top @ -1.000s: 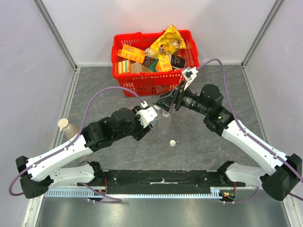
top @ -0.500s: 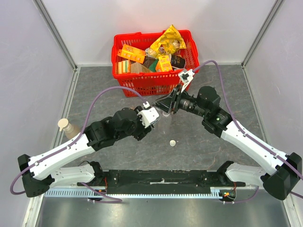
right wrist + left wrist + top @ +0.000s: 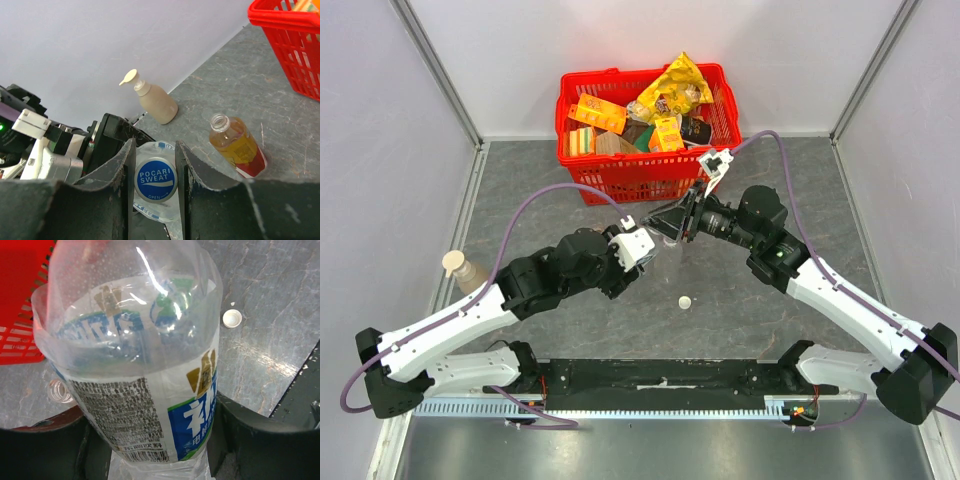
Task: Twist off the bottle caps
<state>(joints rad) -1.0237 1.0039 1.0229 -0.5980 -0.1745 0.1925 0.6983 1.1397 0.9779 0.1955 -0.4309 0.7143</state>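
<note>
With the left fingers (image 3: 260,445) clamped on the clear bottle (image 3: 135,365) at mid-tabletop and the right fingers (image 3: 117,175) pinching its blue cap (image 3: 155,179), the soft bottle may twist, letting the cap slip unturned.

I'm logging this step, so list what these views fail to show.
- Right wrist view: blue cap faces the lens between the right pincer's fingers; its thread, and how far it is unscrewed, is hidden.
- Top view: that pincer covers the cap.
- Left wrist view: clear bottle fills the frame; the top edge cuts off its neck.
- Top view: red basket labels too small to read.
</note>
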